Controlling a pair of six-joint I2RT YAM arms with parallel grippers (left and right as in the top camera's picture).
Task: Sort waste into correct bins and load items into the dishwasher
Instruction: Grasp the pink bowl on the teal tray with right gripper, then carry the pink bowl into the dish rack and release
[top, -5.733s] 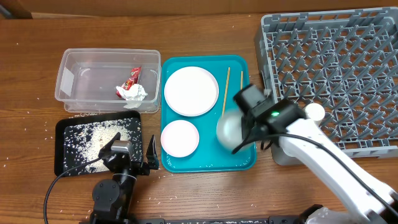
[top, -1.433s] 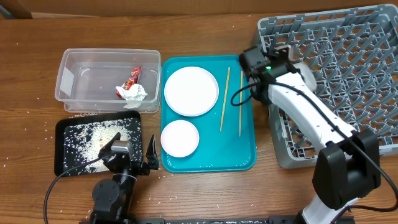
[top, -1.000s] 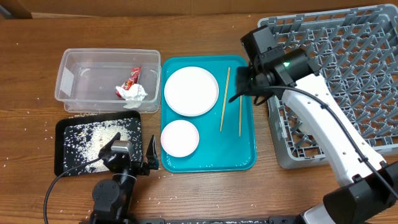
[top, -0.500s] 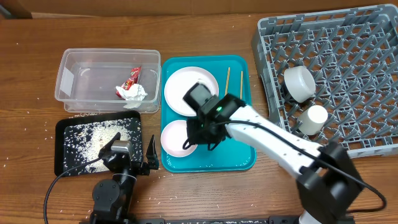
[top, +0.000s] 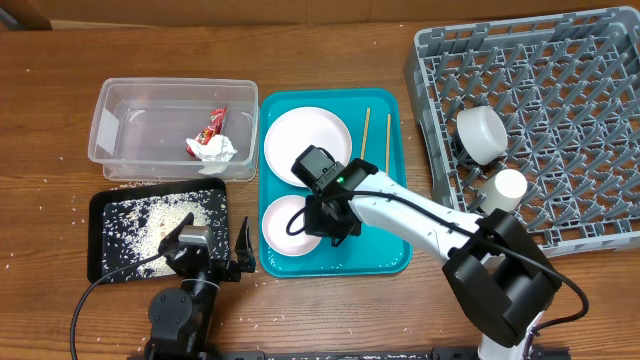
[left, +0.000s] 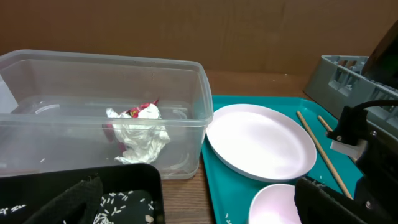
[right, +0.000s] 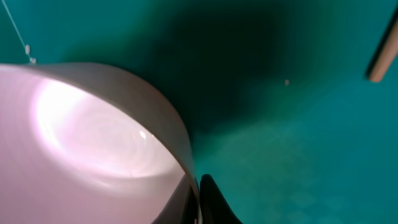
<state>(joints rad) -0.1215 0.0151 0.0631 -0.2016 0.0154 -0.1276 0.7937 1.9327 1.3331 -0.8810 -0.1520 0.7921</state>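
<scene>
**Right arm at the small bowl, sorting and loading partly done**

Overhead view of a wooden counter (top: 320, 50). At the upper left, a clear tub (top: 175, 128) holds a crumpled red-and-white wrapper (top: 210, 140). Just below it, a black tray (top: 95, 235) holds a scatter of white grains (top: 150, 225). A few stray grains lie on the counter around the black tray.

In the middle is a teal tray (top: 385, 262). On it are a large white plate (top: 305, 140), a small white bowl (top: 282, 222) below the plate, and two chopsticks (top: 366, 130) lying side by side to the right of the plate.

At the right, a grey dish rack (top: 560, 100) already holds a white bowl (top: 480, 133) tipped on its side and a small white cup (top: 505, 188) near it.

The right arm reaches across the teal tray, and the right pincer (top: 325, 222) sits at the right rim of the small bowl. The wrist view shows its fingers closed on the rim. The left pincer (top: 212, 243) hangs raised over the right part of the black tray, its fingers apart and holding nothing.

Judged from this, the waste is largely sorted and two items are racked. The small bowl, the plate and the chopsticks remain to be loaded, with the small bowl likely next.
</scene>
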